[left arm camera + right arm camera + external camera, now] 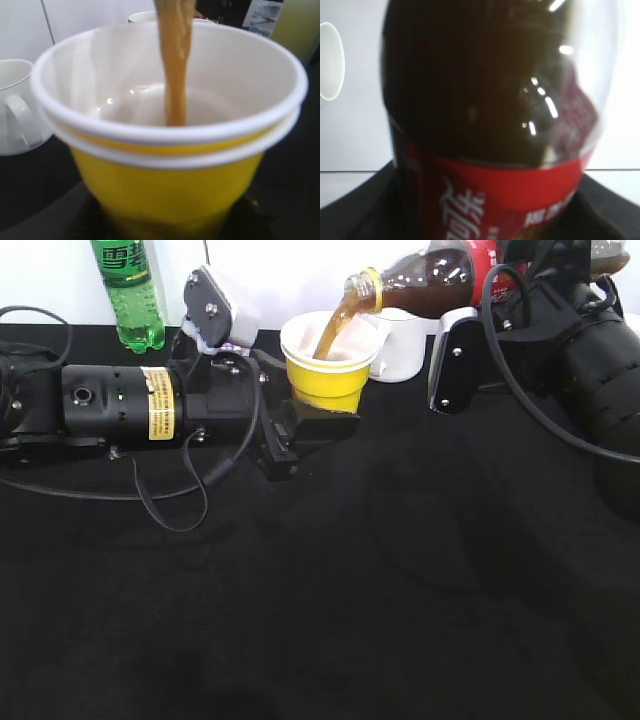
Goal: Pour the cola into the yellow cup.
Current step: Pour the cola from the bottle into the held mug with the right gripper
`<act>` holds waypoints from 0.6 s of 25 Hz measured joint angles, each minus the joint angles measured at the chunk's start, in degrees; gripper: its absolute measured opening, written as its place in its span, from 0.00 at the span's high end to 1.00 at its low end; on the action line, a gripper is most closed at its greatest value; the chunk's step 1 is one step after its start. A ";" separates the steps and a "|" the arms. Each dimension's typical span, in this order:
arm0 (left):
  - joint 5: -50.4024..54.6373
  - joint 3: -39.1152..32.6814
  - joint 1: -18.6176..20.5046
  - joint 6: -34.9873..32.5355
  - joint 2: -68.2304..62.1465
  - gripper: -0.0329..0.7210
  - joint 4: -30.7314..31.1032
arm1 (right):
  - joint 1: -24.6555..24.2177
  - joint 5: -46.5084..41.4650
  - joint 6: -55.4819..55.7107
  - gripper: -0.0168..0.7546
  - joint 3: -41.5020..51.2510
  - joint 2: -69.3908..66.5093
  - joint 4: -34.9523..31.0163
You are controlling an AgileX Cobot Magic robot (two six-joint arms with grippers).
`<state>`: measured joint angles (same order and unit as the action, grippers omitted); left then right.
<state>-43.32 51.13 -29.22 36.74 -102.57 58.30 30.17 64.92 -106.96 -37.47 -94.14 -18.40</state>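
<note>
The yellow cup (pixel 328 380) with its white rim stands upright, held at its base by my left gripper (pixel 305 430), which is shut on it. It fills the left wrist view (pixel 170 185). My right gripper (pixel 520 280) is shut on the cola bottle (pixel 430 282) and holds it tipped on its side above and right of the cup, neck to the left. A brown stream (pixel 330 330) runs from the neck into the cup and shows in the left wrist view (pixel 175 65). The bottle's dark body and red label (pixel 490 200) fill the right wrist view.
A green soda bottle (pixel 128 290) stands at the back left. A white handled mug (pixel 405 350) stands just behind and right of the cup, also in the left wrist view (pixel 17 105). Black cloth (pixel 380 590) covers the table. Cables loop near the left arm.
</note>
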 joint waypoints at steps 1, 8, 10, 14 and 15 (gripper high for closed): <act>0.00 0.00 0.00 0.00 0.00 0.36 0.00 | 0.00 0.00 -0.07 0.33 0.00 0.00 0.00; -0.05 0.00 0.00 0.00 -0.07 0.36 0.06 | 0.00 0.18 -0.34 0.33 0.00 0.00 0.00; -0.05 0.00 0.00 0.00 -0.11 0.36 0.06 | 0.00 0.41 -0.48 0.33 0.00 0.00 0.00; -0.05 0.00 0.00 0.00 -0.11 0.36 0.06 | 0.00 1.04 0.06 0.33 0.00 0.00 0.05; -0.26 0.00 0.00 0.00 -0.14 0.36 0.06 | 0.00 1.06 3.23 0.33 0.00 0.00 0.11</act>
<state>-43.58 51.13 -29.22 36.74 -102.71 58.35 30.17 65.98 -103.73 -37.47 -94.14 -18.30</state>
